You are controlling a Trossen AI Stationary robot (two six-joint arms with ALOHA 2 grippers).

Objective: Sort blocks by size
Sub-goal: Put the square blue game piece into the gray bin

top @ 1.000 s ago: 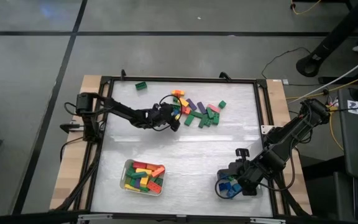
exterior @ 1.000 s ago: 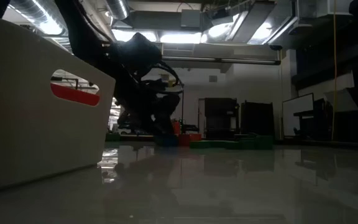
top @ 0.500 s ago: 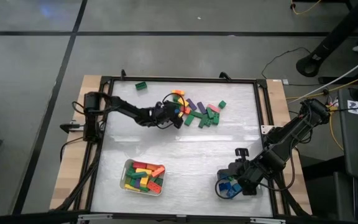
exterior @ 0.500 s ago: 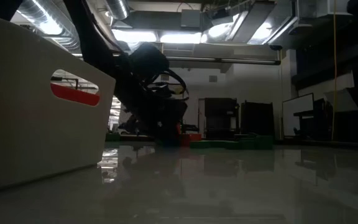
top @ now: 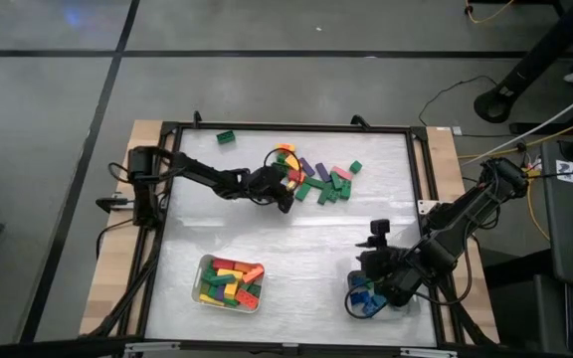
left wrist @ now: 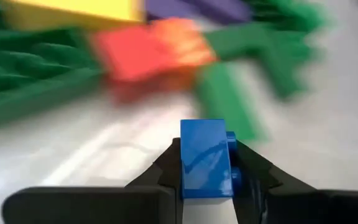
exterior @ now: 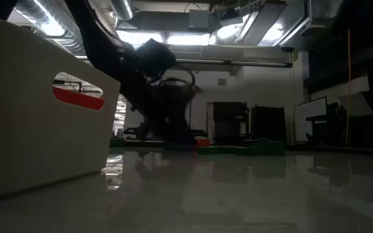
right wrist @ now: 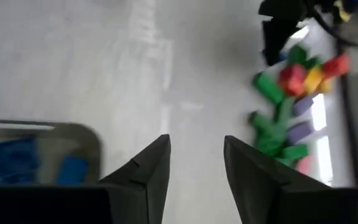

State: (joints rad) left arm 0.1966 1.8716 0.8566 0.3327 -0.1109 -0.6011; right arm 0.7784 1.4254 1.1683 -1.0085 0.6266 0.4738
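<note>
Beside the block pile — left pincer clamped on a blue block (bare table nearby).

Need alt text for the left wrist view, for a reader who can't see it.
The left pincer is shut on a small blue block, held upright between its dark fingers just above the pale table. Beyond it lies a blurred heap of green, red, orange, yellow and purple blocks.
</note>
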